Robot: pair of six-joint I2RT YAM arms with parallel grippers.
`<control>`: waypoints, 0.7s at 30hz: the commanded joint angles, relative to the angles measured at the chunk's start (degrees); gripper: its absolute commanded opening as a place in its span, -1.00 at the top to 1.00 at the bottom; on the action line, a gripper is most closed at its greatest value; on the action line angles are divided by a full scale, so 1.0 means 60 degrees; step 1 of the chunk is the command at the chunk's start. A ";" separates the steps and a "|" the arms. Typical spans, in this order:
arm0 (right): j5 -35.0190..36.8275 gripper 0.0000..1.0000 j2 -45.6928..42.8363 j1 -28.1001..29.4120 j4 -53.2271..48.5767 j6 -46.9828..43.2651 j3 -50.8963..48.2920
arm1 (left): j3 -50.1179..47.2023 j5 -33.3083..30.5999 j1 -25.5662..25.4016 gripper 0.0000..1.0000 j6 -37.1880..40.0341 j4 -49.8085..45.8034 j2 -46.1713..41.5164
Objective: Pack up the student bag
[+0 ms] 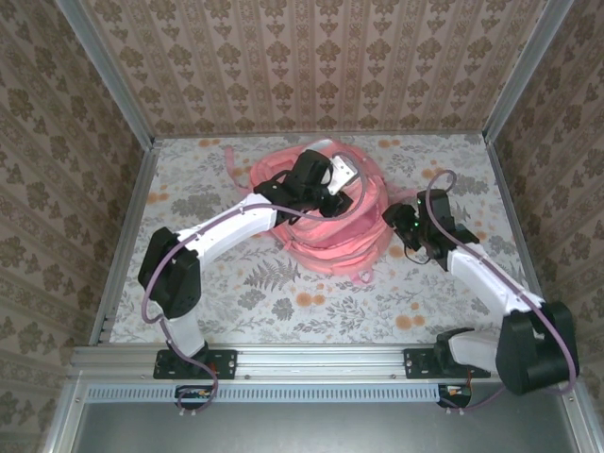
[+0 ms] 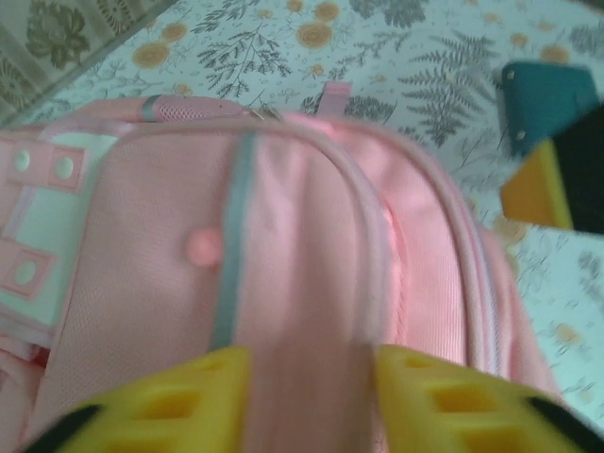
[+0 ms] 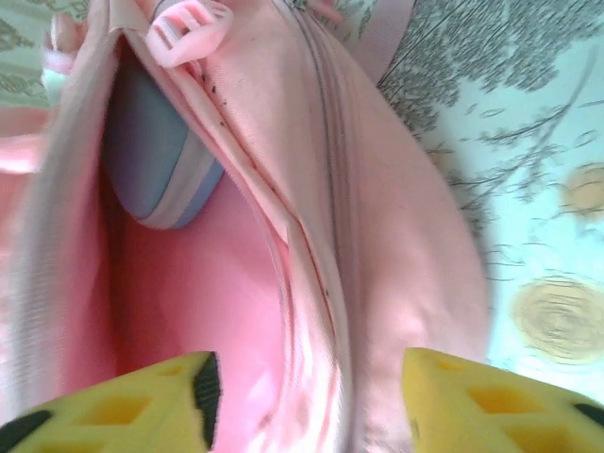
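Your student bag point(image 1: 330, 241) is lying on the flowered desk point(image 1: 283, 302), just off centre toward 12 o'clock. Its main opening is gaping, and a blue-grey item point(image 3: 156, 160) is showing inside against the pink lining. Your left tool point(image 2: 313, 363) is hanging over the bag's front panel, its yellow fingers point(image 2: 189, 396) standing moderately apart and gripping nothing. Your right tool point(image 3: 307, 368) is sitting at the bag's 3 o'clock edge, spread wide and straddling the zipper rim point(image 3: 330, 189) without pinching it.
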 commanded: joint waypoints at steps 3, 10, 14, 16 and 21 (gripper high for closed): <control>0.1114 -0.46 -0.1108 0.0175 -0.2371 -0.1704 0.0321 | -0.0433 -0.0136 0.0617 -0.45 -0.2297 0.0841 -0.0900; 0.1712 -0.76 -0.0654 0.1862 -0.2976 -0.2174 0.1265 | -0.2752 -0.0390 0.2020 -0.68 -0.5504 0.0449 -0.2382; 0.1890 -0.81 -0.0020 0.2855 -0.2463 -0.1829 0.1544 | -0.4096 0.0506 0.2850 -0.56 -0.7246 0.0652 -0.2793; 0.1961 -0.84 0.0357 0.3334 -0.2167 -0.1681 0.1732 | -0.4684 0.1116 0.3149 -0.43 -0.7938 0.1086 -0.2776; 0.2029 -0.94 0.1344 0.4145 -0.2001 -0.1568 0.2356 | -0.5128 0.1752 0.3399 -0.20 -0.9110 0.1797 -0.2083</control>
